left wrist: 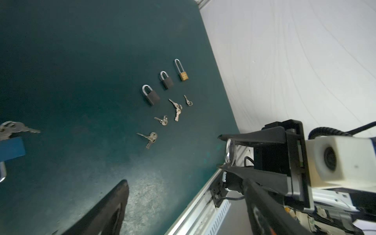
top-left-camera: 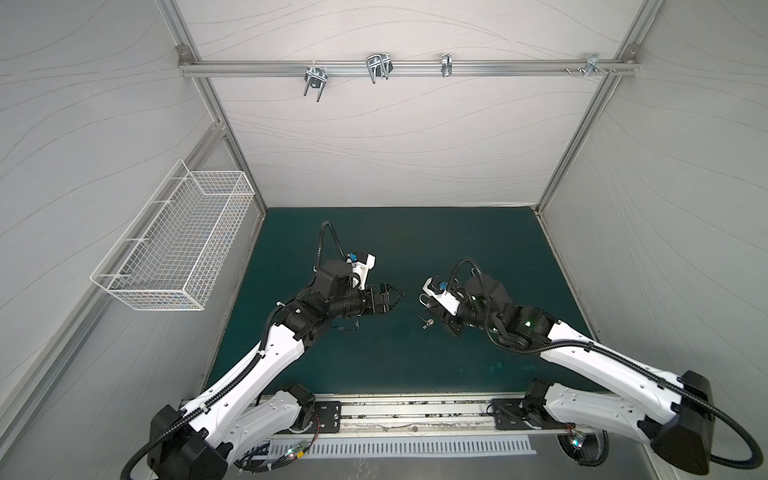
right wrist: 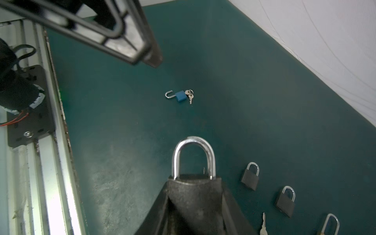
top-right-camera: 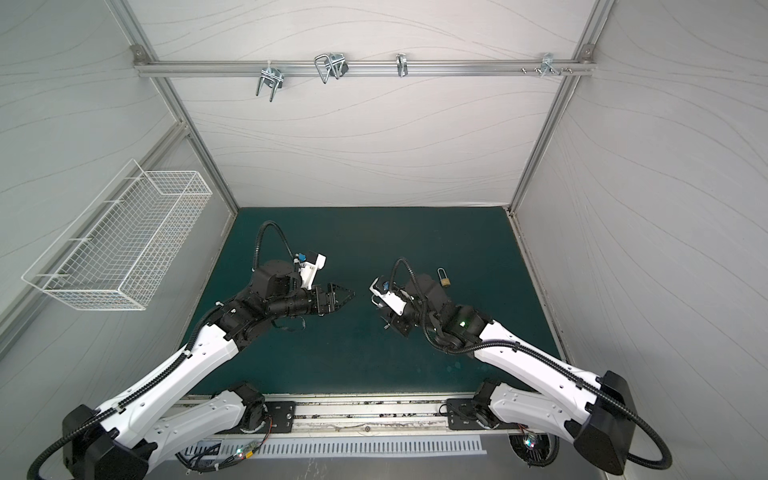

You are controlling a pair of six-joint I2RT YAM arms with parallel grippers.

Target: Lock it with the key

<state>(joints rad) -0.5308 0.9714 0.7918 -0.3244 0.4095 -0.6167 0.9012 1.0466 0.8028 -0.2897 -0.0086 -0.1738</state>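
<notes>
Right gripper (left wrist: 222, 151) tight on black padlock (right wrist: 194, 184), left gripper (top-left-camera: 397, 296) spread wide, both over mat (top-left-camera: 374, 365), far from walls (top-left-camera: 395, 158).

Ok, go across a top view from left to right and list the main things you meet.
wire basket on the side wall → left gripper → right gripper, clamping a black padlock → brass padlock on the mat.

Between pincers: left pincer (top-left-camera: 397, 297) and right pincer (left wrist: 222, 151) tip to tip; narrow gap, black padlock (right wrist: 193, 189) juts in.
Under left pincer: blue padlock (right wrist: 180, 96) on the bench (right wrist: 122, 142).
Beneath right pincer: padlock row (left wrist: 166, 80), key bunches (left wrist: 177, 109).
</notes>
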